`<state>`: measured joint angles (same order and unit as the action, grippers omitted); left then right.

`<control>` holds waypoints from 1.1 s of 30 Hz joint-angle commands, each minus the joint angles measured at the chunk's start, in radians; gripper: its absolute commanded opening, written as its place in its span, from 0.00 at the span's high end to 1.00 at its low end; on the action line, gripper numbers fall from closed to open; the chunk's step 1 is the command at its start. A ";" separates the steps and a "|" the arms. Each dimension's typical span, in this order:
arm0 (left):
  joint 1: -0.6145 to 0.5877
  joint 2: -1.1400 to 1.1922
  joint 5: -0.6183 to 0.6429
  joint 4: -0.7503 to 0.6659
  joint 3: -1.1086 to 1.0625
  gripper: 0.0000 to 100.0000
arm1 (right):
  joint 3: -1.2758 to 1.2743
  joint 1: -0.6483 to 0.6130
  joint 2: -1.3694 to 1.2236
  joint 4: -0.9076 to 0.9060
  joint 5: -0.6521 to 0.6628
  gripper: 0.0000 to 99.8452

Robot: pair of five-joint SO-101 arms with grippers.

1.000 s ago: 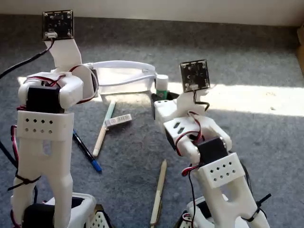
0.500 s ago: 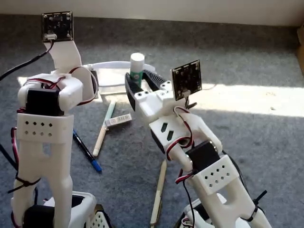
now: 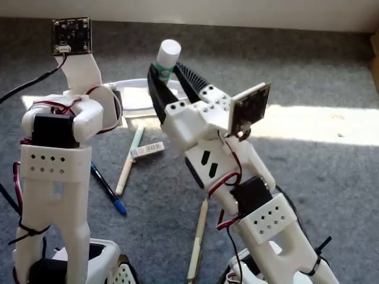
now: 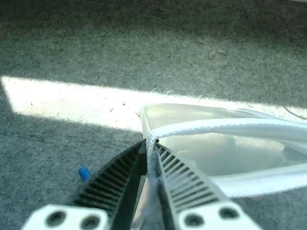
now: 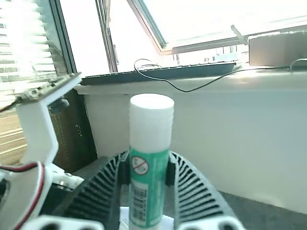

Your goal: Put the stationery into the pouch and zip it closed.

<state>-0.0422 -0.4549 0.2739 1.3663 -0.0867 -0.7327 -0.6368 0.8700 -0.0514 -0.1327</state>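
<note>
Pouch (image 4: pixel 216 153) translucent plastic, glue stick (image 5: pixel 149 158) cylindrical

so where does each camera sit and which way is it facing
High view: fixed off the arms, looking down over the carpet; both arms show, the pouch beyond them.
Left wrist view: on the left arm's wrist, looking down along the left gripper, shut on the pouch's zip edge.
Right wrist view: on the right arm's wrist, facing level at a wall and window; the right gripper holds a glue stick upright.
Shared: the glue stick in high and right wrist views; the pouch in high and left wrist.
</note>
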 commanded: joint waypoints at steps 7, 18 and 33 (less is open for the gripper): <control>-0.012 -0.002 -0.005 -0.008 -0.002 0.99 | -0.113 -0.062 -0.074 0.317 0.133 1.00; -0.012 -0.001 -0.005 -0.006 -0.004 0.99 | -0.136 -0.085 -0.088 0.314 0.140 1.00; -0.013 -0.007 -0.005 -0.012 -0.030 0.99 | -0.182 -0.028 -0.263 0.437 0.141 1.00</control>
<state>-0.0422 -0.4565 0.2739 1.3663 -0.1097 -0.9168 -0.6874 0.6183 0.3475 -0.0069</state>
